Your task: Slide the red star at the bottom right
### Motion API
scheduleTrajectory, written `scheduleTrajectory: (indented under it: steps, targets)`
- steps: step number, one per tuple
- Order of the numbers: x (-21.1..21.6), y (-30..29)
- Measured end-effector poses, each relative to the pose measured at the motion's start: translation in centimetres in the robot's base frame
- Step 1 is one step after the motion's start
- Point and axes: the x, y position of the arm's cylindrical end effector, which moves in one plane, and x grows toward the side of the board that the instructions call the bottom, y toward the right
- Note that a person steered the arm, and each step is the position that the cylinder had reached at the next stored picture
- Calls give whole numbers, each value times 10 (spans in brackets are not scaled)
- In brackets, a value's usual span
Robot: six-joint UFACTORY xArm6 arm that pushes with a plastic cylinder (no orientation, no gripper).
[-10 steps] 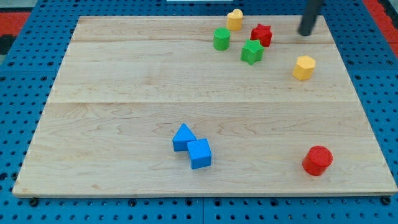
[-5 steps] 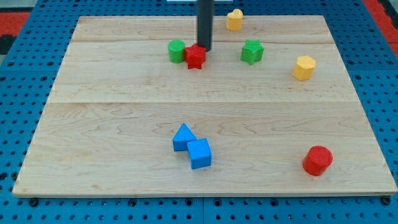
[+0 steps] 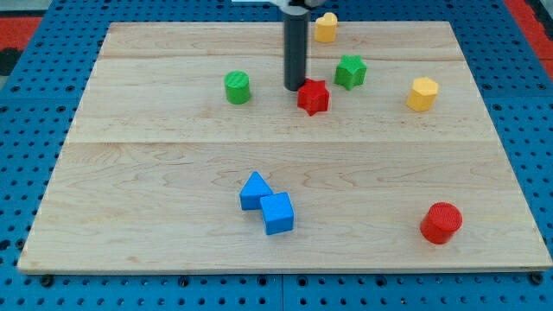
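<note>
Just at ten o'clock of the red star [image 3: 314, 97], my tip [image 3: 295, 88] is resting on the board [image 3: 173, 164], touching the star's upper-left edge or sitting a hair off it; I cannot tell which. The rod is standing nearly upright, running from the view's top edge straight down to that spot. No fingers are showing, only the bare rod end, so nothing is being held.

The red star is lying in the upper middle of the board, a little right of centre. At two o'clock from it, near, the green star [image 3: 350, 71] is sitting apart from it. At nine o'clock of my tip, well apart, the green cylinder [image 3: 237, 87] is standing alone. The yellow block [image 3: 326, 27] is lying at twelve o'clock of the red star, near the top edge, and the yellow hexagon [image 3: 422, 93] is sitting at three o'clock, toward the right side.

Down at six o'clock, the blue triangle [image 3: 254, 190] and blue cube [image 3: 277, 212] are touching. The red cylinder [image 3: 441, 222] is standing at the bottom right.
</note>
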Motion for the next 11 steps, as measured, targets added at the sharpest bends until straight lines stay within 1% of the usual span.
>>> scheduleTrajectory:
  steps: [1,2,3,4,5,6,7,8,9,11]
  targets:
    - [32,52]
    - [89,64]
    - [48,25]
    - [78,5]
    - [114,36]
    - [104,68]
    - [100,84]
    - [128,102]
    - [153,106]
    - [177,115]
